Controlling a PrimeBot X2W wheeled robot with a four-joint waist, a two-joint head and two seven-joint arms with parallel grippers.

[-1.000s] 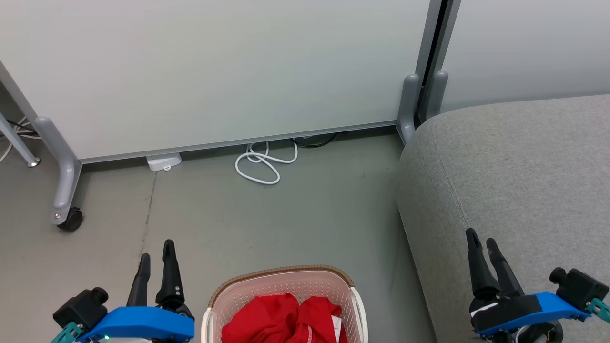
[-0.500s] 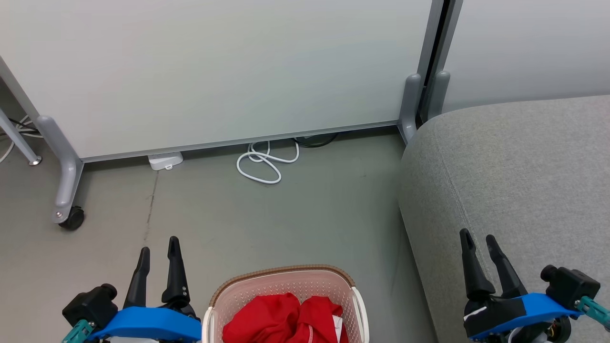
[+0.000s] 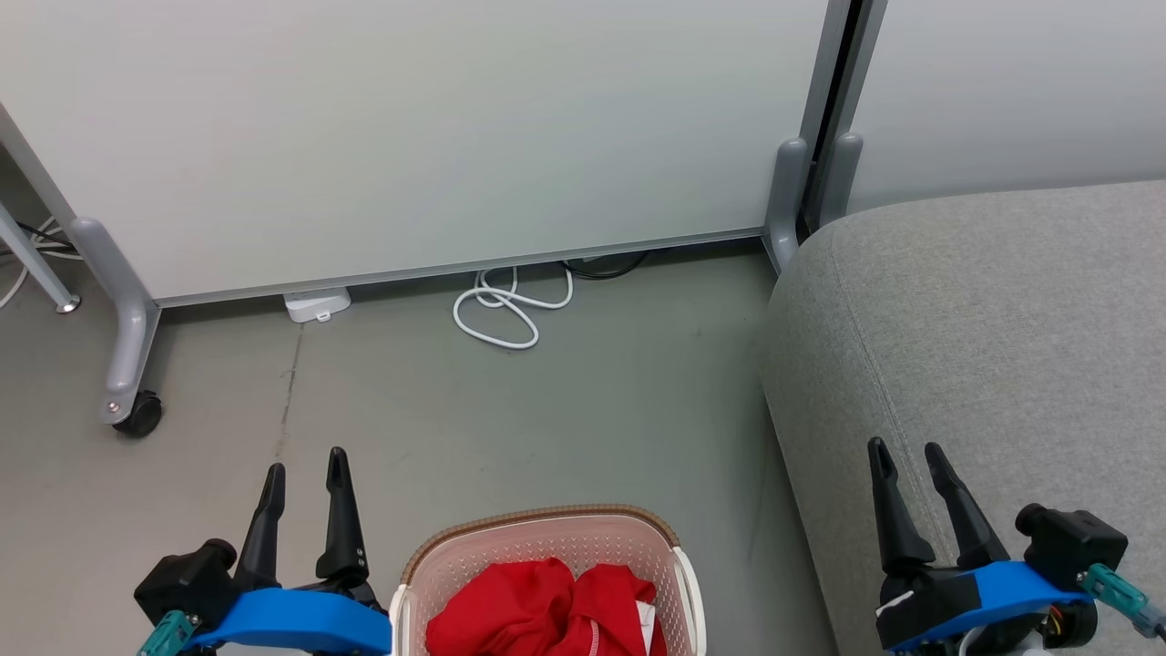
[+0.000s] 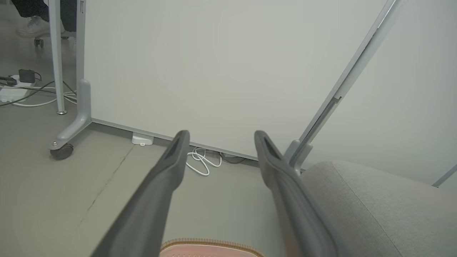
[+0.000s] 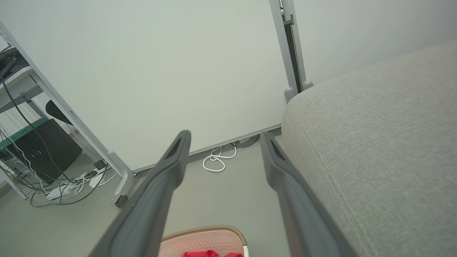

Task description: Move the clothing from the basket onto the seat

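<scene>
Left gripper [image 3: 305, 461] hovers left of the basket [image 3: 547, 517], right gripper [image 3: 906, 446] by the seat [image 3: 984, 319] edge; both spread wide, empty. Red clothing [image 3: 547, 610] lies bunched inside the basket, beside the seat. White cable [image 3: 506, 314] is coiled on the floor under the partition [image 3: 410, 137], well apart.

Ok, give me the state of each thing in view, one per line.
clothing: crumpled inside the basket.
basket: upright on the floor, not yet emptied.
seat: nothing on the visible part.
left gripper: open, empty, beside the basket.
right gripper: open, empty, by the seat.
white cable: coiled loose on the floor.
</scene>
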